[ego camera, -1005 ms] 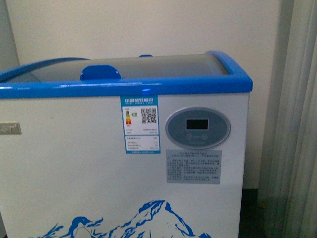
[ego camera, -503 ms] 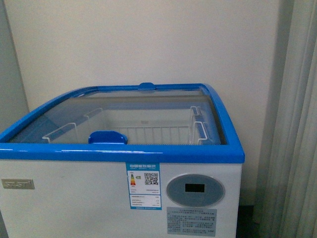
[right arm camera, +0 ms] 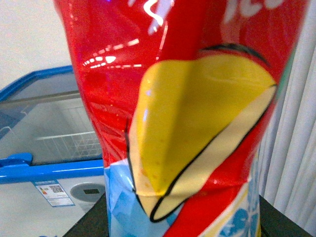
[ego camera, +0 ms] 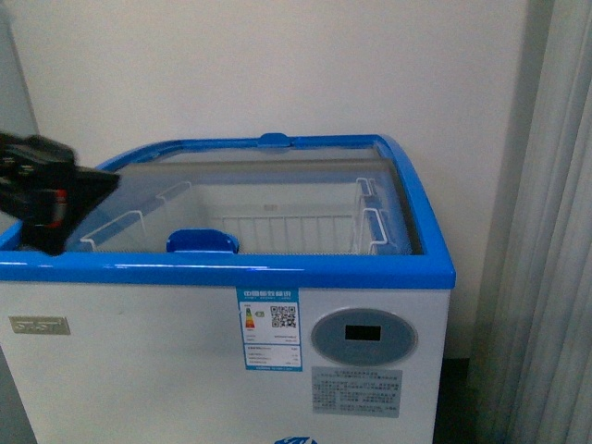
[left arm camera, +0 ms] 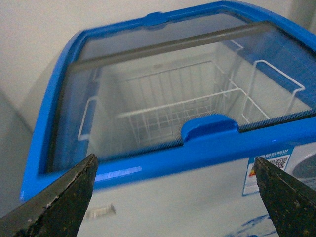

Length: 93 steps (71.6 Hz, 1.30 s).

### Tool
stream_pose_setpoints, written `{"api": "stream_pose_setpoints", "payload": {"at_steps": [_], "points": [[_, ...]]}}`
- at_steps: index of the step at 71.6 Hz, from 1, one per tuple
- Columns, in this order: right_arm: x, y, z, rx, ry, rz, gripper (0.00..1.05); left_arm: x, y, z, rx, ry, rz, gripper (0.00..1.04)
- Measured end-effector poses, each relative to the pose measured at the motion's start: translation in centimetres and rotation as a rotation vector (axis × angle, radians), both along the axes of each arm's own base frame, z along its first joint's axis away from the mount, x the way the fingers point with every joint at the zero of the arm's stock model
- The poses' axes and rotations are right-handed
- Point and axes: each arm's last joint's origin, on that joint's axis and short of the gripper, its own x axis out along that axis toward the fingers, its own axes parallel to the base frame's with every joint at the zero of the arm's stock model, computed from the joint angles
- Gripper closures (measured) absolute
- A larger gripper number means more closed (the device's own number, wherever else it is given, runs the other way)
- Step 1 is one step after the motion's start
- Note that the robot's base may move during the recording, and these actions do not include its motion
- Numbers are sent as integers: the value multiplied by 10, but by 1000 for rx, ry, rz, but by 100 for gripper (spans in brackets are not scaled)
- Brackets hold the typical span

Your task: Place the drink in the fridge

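The fridge is a white chest freezer with a blue top rim and an oval grey display. Its curved glass lid lies over the opening, with the blue handle at the front rim. Wire baskets show through the glass. My left gripper comes in from the left above the fridge's left rim. In the left wrist view it is open and empty, in front of the fridge. The drink's red label fills the right wrist view. My right gripper is shut on it. The fridge shows to one side of the drink.
A cream wall stands behind the fridge. Pale curtains hang to its right, with a dark gap of floor between. A grey surface stands at the far left. An energy label is stuck on the fridge front.
The fridge sits lower in the front view than at first, so more of its inside shows. My left arm has come into that view from the left.
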Motion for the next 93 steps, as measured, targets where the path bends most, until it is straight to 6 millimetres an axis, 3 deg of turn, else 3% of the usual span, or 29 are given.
{"api": "stream_pose_setpoints", "payload": {"at_steps": [12,30,62,93], "points": [[0,0,0,0,0,-1,65,53,-24,5,423,-59,-276,8],[0,0,0,0,0,0,65,90,-33,2,725,-109,-433,8],[0,0,0,0,0,0,65,133,-38,-14,828,-113,-462,8],[0,0,0,0,0,-1,65,174,-41,-24,817,-151,-461,8]]}}
